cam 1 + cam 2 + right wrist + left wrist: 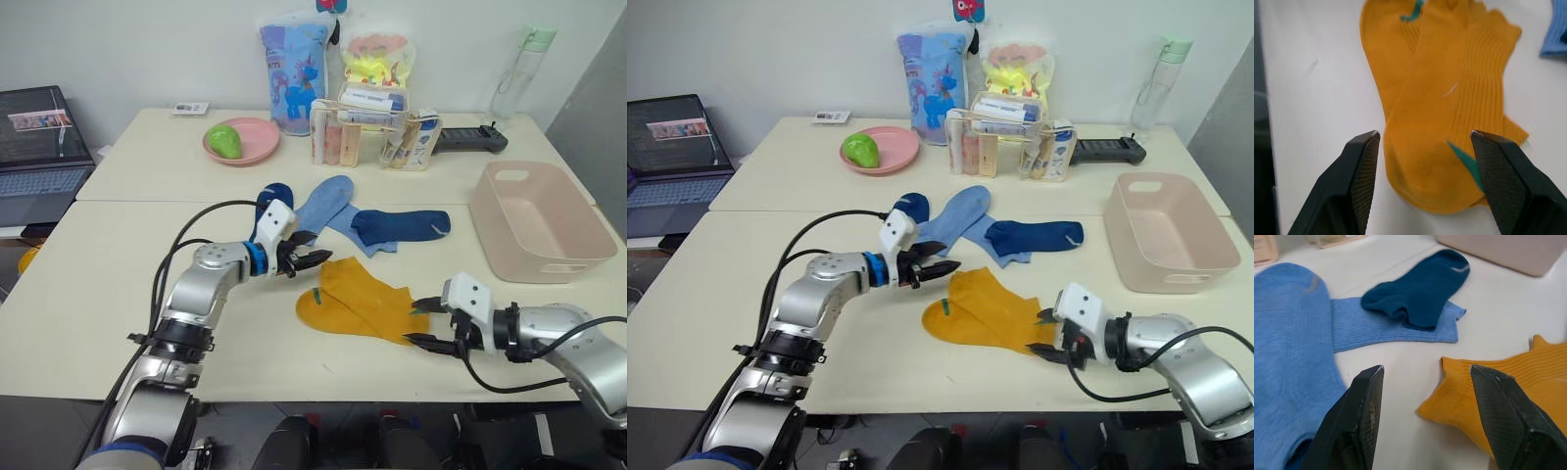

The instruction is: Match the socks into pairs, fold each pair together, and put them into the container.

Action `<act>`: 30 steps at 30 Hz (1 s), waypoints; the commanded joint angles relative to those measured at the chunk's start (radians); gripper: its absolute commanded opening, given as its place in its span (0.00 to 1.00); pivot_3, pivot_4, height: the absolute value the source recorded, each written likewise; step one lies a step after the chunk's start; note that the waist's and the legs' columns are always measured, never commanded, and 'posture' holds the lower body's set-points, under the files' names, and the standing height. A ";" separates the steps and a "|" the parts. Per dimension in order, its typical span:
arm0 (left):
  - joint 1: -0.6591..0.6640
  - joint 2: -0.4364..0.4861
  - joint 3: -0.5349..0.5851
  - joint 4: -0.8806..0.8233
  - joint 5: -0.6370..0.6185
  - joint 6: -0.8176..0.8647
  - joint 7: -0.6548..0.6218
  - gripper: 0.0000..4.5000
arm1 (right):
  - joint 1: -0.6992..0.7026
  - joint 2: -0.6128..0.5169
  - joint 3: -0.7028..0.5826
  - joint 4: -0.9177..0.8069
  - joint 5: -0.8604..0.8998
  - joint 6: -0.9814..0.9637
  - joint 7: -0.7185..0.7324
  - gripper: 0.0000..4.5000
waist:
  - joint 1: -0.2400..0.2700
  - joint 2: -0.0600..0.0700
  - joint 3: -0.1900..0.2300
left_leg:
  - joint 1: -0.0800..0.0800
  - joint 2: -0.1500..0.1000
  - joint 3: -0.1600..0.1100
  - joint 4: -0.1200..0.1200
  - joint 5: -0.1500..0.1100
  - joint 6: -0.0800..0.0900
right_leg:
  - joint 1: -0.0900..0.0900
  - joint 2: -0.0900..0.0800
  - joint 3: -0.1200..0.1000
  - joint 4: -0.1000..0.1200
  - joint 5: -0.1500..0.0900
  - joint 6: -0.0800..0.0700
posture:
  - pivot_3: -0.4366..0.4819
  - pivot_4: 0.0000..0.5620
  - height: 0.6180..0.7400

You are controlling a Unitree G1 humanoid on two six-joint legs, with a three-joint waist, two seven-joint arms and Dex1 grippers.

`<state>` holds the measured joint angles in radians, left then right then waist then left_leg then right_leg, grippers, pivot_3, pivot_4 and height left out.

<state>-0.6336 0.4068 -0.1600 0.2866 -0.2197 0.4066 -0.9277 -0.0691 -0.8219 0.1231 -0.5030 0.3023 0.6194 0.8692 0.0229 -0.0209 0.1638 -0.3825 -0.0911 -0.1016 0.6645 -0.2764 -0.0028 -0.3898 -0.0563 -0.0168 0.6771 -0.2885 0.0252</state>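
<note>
A green fruit (224, 140) lies on a pink plate (257, 144).

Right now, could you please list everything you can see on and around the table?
Mustard yellow socks: two, overlapped, front centre.
Light blue socks: two, mid table.
Dark navy socks: two; one on a light blue sock, one behind the left gripper.
Container: one, pale pink, right side, empty.
Plate: one, pink, holding a green item, back.
Clear organiser: one, back centre.
Pouches: two, blue and yellow, back.
Bottle: one, back right.
Laptop: one, far left.
Left gripper: open.
Right gripper: open, at the yellow socks.
</note>
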 commanded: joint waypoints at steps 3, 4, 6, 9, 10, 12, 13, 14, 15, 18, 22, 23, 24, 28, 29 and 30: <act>-0.064 -0.020 -0.100 0.122 0.081 -0.096 -0.080 0.64 | -0.005 0.010 0.051 -0.017 -0.101 -0.036 -0.069 0.70 | -0.005 0.000 0.000 | 0.000 0.000 0.000 0.000 0.000 0.000 | 0.000 0.000 0.000 0.001 0.000 0.000 | 0.48 0.27 1.00; -0.069 -0.023 -0.107 0.138 0.089 -0.103 -0.087 0.64 | -0.004 0.014 0.049 -0.020 -0.100 -0.032 -0.073 0.70 | -0.006 0.000 0.000 | 0.000 0.000 0.001 0.000 0.000 0.000 | 0.000 0.000 0.000 0.001 0.000 0.000 | 0.48 0.27 1.00; -0.077 -0.028 -0.115 0.165 0.105 -0.122 -0.089 0.61 | -0.003 0.017 0.047 -0.026 -0.101 -0.032 -0.075 0.67 | -0.007 0.000 0.000 | 0.000 0.000 0.000 0.000 0.000 0.000 | 0.000 0.000 0.000 0.001 0.000 0.000 | 0.48 0.27 1.00; -0.083 -0.038 -0.106 0.186 0.112 -0.138 -0.091 0.44 | 0.006 0.015 0.033 -0.030 -0.093 -0.032 -0.072 0.49 | -0.006 0.000 0.000 | 0.000 0.000 0.000 0.000 0.000 0.000 | 0.000 0.000 0.000 0.001 0.000 0.000 | 0.48 0.27 1.00; -0.084 -0.040 -0.103 0.187 0.111 -0.138 -0.096 0.37 | 0.008 0.015 0.029 -0.028 -0.094 -0.035 -0.074 0.40 | -0.006 0.000 0.000 | 0.000 0.000 0.000 0.000 0.000 0.000 | 0.000 0.000 0.000 0.001 0.000 0.000 | 0.48 0.27 1.00; -0.080 -0.038 -0.101 0.179 0.110 -0.134 -0.103 0.23 | 0.010 0.012 0.027 -0.024 -0.096 -0.039 -0.072 0.25 | -0.006 0.000 0.000 | 0.000 0.000 0.000 0.000 0.000 0.000 | 0.000 0.000 0.000 0.001 0.000 0.000 | 0.48 0.27 1.00; -0.079 -0.038 -0.100 0.178 0.110 -0.133 -0.105 0.14 | 0.010 0.011 0.027 -0.023 -0.098 -0.041 -0.072 0.15 | -0.006 0.000 0.000 | 0.000 0.000 0.000 0.000 0.000 0.000 | 0.000 0.000 0.000 0.001 0.000 0.000 | 0.48 0.27 1.00; -0.076 -0.036 -0.099 0.175 0.109 -0.132 -0.106 0.07 | 0.010 0.008 0.025 -0.022 -0.097 -0.043 -0.069 0.07 | -0.006 0.000 0.000 | 0.000 0.000 0.000 0.000 0.000 0.000 | 0.000 0.000 0.000 0.001 0.000 0.000 | 0.48 0.27 1.00; -0.075 -0.035 -0.098 0.173 0.110 -0.131 -0.107 0.00 | 0.009 0.007 0.024 -0.021 -0.097 -0.044 -0.067 0.01 | -0.006 0.000 0.000 | 0.000 0.000 0.000 0.000 0.000 0.000 | 0.000 0.000 0.000 0.001 0.000 0.000 | 0.48 0.27 1.00; -0.069 -0.033 -0.092 0.165 0.107 -0.128 -0.107 0.00 | 0.005 0.002 0.016 -0.014 -0.095 -0.050 -0.061 0.01 | -0.006 0.000 0.000 | 0.000 0.000 0.000 0.000 0.000 0.000 | 0.000 0.000 0.000 0.001 0.000 0.000 | 0.48 0.27 1.00; -0.068 -0.041 -0.064 0.141 0.084 -0.108 -0.091 0.00 | -0.013 -0.007 0.001 -0.010 -0.091 -0.053 -0.054 0.01 | -0.006 0.000 0.000 | 0.000 0.000 0.000 0.000 0.000 0.000 | 0.000 0.000 0.000 0.001 0.000 0.000 | 0.48 0.27 1.00; -0.067 -0.045 -0.036 0.095 0.034 -0.043 -0.101 0.00 | -0.028 -0.015 -0.006 -0.003 -0.097 -0.060 -0.052 0.01 | -0.007 0.000 0.000 | 0.000 0.000 0.000 0.000 0.000 0.000 | 0.000 0.000 0.000 0.001 0.000 0.000 | 0.48 0.27 1.00; -0.065 -0.044 -0.010 0.051 -0.005 0.009 -0.103 0.00 | -0.044 -0.021 -0.014 0.007 -0.103 -0.066 -0.054 0.01 | -0.010 0.000 0.000 | 0.000 0.000 0.000 0.000 0.000 0.000 | 0.000 0.000 0.000 0.001 0.000 0.000 | 0.48 0.27 1.00; -0.020 0.002 0.066 -0.139 -0.105 0.200 -0.085 0.00 | -0.124 -0.053 -0.015 0.084 -0.145 -0.129 -0.036 0.01 | -0.018 0.000 0.000 | 0.000 0.000 0.000 0.000 0.000 0.000 | -0.001 0.000 0.001 0.001 0.000 0.000 | 0.48 0.27 1.00; -0.011 0.004 0.089 -0.183 -0.136 0.258 -0.066 0.00 | -0.142 -0.058 -0.011 0.109 -0.156 -0.149 -0.029 0.01 | -0.020 0.000 0.000 | 0.000 0.000 0.000 0.000 0.000 0.000 | -0.001 0.000 0.000 0.001 0.000 0.000 | 0.48 0.27 1.00; 0.002 0.007 0.113 -0.237 -0.178 0.329 -0.050 0.00 | -0.168 -0.052 -0.006 0.146 -0.164 -0.172 -0.026 0.01 | -0.023 0.000 0.000 | 0.000 0.000 0.000 0.000 0.000 0.000 | 0.000 0.001 0.000 0.001 0.000 0.000 | 0.48 0.27 1.00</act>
<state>-0.6403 0.4061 -0.0887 0.1361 -0.3329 0.6475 -1.0008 -0.2147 -0.8690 0.1333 -0.3831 0.1570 0.4916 0.8335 0.0003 -0.0209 0.1638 -0.3821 -0.0907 -0.1017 0.6644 -0.2764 -0.0028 -0.3903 -0.0557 -0.0165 0.6785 -0.2886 0.0252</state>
